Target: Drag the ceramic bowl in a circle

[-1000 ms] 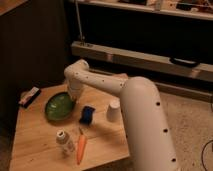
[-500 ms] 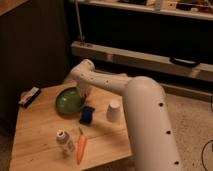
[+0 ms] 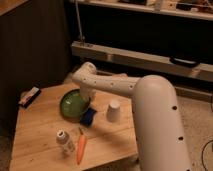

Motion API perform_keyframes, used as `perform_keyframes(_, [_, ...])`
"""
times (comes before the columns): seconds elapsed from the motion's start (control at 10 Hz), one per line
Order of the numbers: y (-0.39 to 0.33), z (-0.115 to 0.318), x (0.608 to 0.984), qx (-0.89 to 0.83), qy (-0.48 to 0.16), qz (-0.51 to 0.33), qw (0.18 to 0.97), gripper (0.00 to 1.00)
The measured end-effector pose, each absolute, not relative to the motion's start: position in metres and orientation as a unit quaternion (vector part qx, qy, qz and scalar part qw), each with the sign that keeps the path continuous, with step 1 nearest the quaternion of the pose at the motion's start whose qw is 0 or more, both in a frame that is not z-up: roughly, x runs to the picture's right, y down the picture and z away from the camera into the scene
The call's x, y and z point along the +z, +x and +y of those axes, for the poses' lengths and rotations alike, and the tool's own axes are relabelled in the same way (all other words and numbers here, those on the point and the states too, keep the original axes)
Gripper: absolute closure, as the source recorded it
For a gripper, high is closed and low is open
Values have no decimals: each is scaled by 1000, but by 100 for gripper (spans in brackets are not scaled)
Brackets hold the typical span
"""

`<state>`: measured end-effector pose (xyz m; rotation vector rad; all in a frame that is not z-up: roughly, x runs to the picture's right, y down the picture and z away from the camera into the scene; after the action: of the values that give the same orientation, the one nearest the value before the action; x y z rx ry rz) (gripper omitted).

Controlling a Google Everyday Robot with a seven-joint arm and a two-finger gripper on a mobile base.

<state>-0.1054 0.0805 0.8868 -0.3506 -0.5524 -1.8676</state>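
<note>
Dragging step in hand, by the look of it

- Item: ceramic bowl (image 3: pixel 73 104), glossy green, on the wooden table (image 3: pixel 40 131), left of the white cup (image 3: pixel 114 111), near it but apart.
- Item: gripper (image 3: pixel 90 102), between cup and bowl, closed, apparently pinching the bowl's cup-side rim.
- Item: blue object (image 3: pixel 88 117), just left of the cup, at the bowl's edge; whether touching, cannot tell.
- Items: carrot (image 3: pixel 81 148) and small bottle (image 3: pixel 64 140), left of the cup and nearer the camera.
- Judgement: the next move calls for a steady curved pull that skirts the blue object and cup
</note>
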Motion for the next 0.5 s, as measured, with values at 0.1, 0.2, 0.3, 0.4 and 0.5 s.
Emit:
perform_keyframes(0.1, [-105, 90, 874, -800, -148, -239, 530, 86])
perform_keyframes(0.2, [-105, 97, 863, -809, -149, -243, 515, 86])
perform_keyframes(0.3, [-101, 104, 855, -817, -153, -245, 499, 86])
perform_keyframes(0.4, [-99, 109, 849, -824, -155, -245, 487, 86])
perform_keyframes(0.5, [-101, 113, 844, -827, -155, -249, 481, 86])
